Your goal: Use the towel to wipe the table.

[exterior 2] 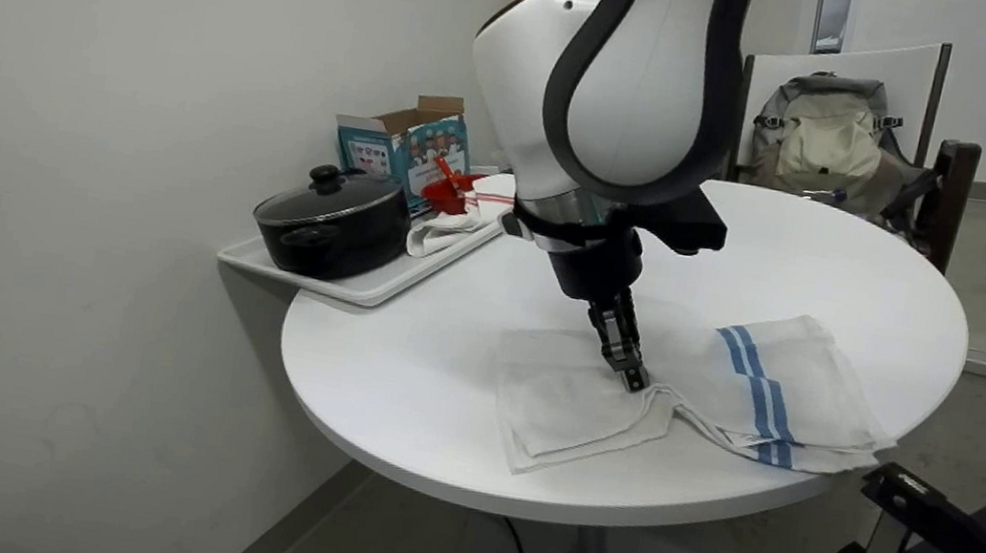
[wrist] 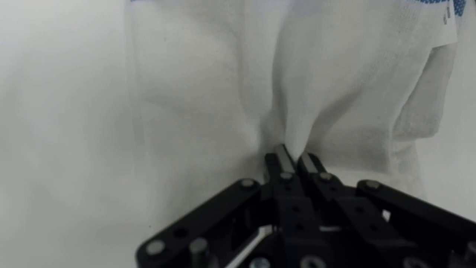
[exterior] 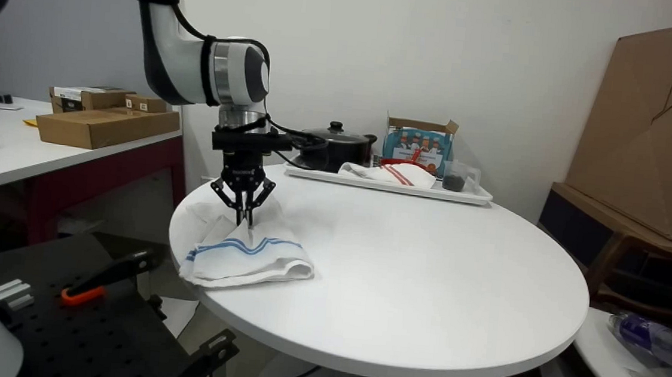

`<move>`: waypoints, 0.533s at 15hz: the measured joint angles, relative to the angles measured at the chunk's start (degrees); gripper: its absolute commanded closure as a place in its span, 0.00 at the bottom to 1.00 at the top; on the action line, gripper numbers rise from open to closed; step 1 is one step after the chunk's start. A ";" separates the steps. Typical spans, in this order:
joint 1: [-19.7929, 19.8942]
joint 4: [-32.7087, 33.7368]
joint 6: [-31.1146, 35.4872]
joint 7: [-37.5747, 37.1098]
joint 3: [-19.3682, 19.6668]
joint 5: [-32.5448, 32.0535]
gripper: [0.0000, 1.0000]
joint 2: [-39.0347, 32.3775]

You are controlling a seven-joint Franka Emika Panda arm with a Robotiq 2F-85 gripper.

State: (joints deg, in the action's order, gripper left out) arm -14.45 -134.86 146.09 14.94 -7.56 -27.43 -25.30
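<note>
Pinching 1 fold of the towel (exterior 2: pixel 718 390) near its middle, the hand (wrist: pixel 296 157) holds it on the worktop (exterior: pixel 426 267), striped end reaching the edge. Likely light, limp and unbreakable, the towel should slide easily; a thicker central bunch would probably slip less.

Towel (exterior: pixel 249 259), matt woven cloth, lower left in an exterior view; bench (exterior: pixel 426 267), smooth; carton (exterior: pixel 646 135), matt cardboard, upper right; pot lid (exterior: pixel 349 137), glossy, glass-like, upper centre
</note>
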 measured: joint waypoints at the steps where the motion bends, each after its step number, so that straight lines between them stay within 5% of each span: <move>1: -1.11 1.01 -1.15 -1.13 0.64 -1.45 0.99 -0.48; 8: -4.57 8.58 -6.69 -4.97 1.94 -8.79 0.99 -4.53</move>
State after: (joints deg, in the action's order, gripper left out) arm -19.02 -126.28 139.41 9.98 -5.62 -36.22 -29.83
